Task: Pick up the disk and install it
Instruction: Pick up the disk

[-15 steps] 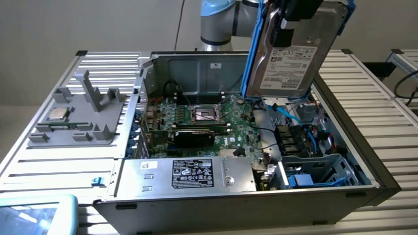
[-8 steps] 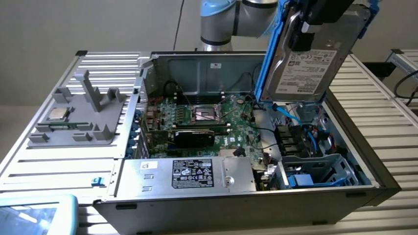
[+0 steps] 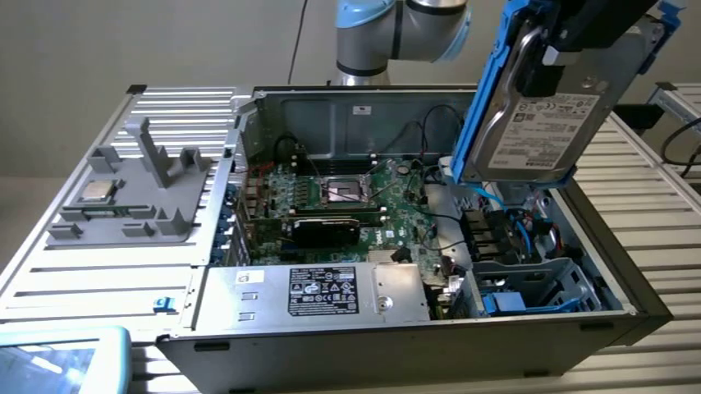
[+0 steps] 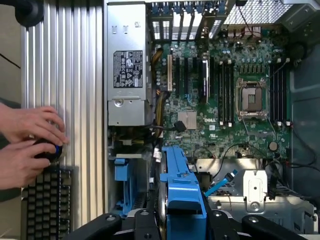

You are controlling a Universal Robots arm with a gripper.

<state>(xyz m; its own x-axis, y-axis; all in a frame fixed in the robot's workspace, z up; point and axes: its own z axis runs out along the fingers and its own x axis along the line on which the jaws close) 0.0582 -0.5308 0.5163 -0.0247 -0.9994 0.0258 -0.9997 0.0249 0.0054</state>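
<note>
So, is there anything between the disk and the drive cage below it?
No solid part. The disk hangs in the gripper above the open case. Only thin blue cables loop under it, beside the drive cage, and might catch it.

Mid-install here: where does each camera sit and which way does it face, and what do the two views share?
Exterior view: off the arm, above one side of the open computer case, looking down into it; shows the arm and the gripper clamped on the disk over the case.
Wrist view: on the wrist, facing down into the case; the gripper flanks the disk's blue carrier; a person's hands by a keyboard.
Shared: disk, motherboard, power supply.
</note>
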